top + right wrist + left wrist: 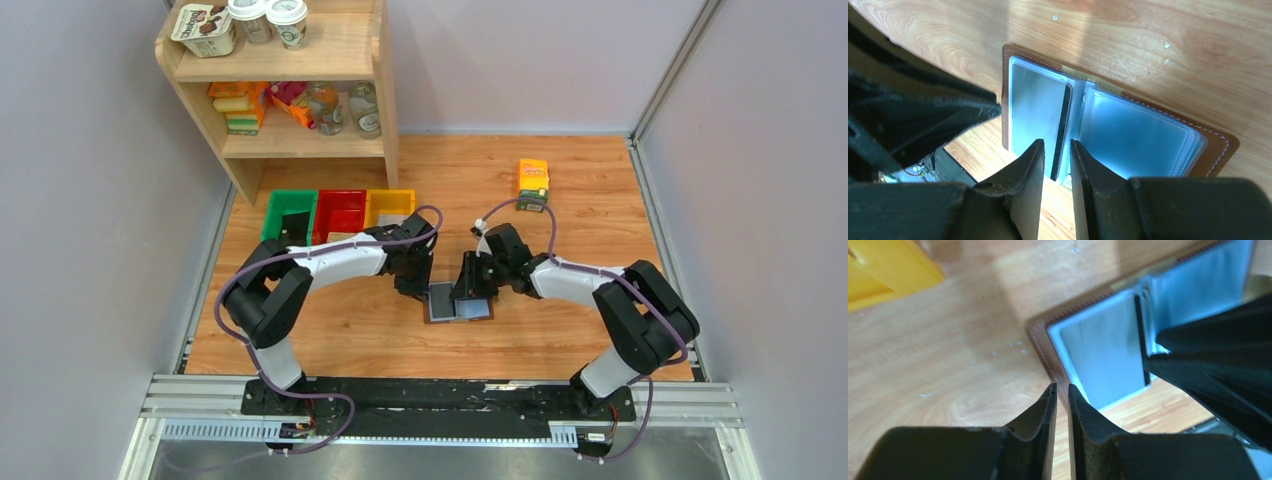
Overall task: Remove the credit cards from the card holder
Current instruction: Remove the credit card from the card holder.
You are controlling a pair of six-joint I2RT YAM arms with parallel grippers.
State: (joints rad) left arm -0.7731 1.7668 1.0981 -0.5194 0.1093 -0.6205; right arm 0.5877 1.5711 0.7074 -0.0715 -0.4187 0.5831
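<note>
Brown leather book-like card holder (pixel 443 302) lies open at the wooden surface's (pixel 560 330) centre. The left tool (pixel 1062 390), a narrow slit, sits at its 10 o'clock corner. The right tool (pixel 1056 145), also narrow, straddles a thin dark card (pixel 1062 125) at the spine. I cannot tell whether either grips.

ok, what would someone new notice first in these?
The open brown holder sits dead centre of the top view. The right gripper straddles a dark card lying flat by its fold, and the left gripper is nearly closed at its brown edge. Behind them a green bin, red bin and yellow bin form a bright row.
</note>
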